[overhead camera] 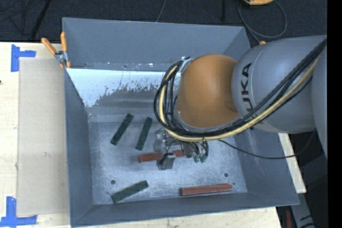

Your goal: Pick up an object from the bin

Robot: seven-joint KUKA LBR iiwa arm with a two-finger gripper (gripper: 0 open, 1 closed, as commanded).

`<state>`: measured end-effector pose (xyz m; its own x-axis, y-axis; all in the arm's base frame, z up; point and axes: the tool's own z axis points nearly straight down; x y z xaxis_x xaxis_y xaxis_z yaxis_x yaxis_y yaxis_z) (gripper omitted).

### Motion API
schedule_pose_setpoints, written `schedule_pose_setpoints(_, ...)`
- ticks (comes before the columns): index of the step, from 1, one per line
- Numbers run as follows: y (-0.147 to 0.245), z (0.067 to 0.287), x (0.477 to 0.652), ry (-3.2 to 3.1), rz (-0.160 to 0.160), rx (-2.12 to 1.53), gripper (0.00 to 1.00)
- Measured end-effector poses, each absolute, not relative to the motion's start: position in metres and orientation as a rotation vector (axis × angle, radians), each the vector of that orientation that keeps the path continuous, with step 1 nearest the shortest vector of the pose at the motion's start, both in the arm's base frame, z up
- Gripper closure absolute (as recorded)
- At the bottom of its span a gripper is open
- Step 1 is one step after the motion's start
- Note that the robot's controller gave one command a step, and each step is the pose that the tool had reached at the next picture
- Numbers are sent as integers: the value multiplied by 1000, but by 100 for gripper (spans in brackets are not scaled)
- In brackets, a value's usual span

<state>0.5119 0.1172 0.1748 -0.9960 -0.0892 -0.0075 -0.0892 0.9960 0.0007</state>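
Camera view: gripper (169, 158) low over floor centre of bin (77, 168), directly above red-brown bar (148, 157) lying along 9–3 line. Claw state: cannot tell, wrist blocks sight. Nearest neighbour, green bar (144, 133), toward 11 o'clock, apart. To do well: straddle red-brown bar across narrow width, near its middle; clench firmly; lift straight up so bar stays level, clear of walls.

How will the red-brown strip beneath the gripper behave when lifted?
The red-brown strip under the gripper looks straight and flat, so probably stiff and unlikely to roll. Thin too, so likely light. Long, so gripped off-centre it may tilt.
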Motion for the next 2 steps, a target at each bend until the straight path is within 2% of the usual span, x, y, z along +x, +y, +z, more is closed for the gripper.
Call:
schedule_pose_setpoints(1,107,220,514,3123,0,-302,100)
schedule_pose_setpoints(2,87,213,576,3072,0,-649,100)
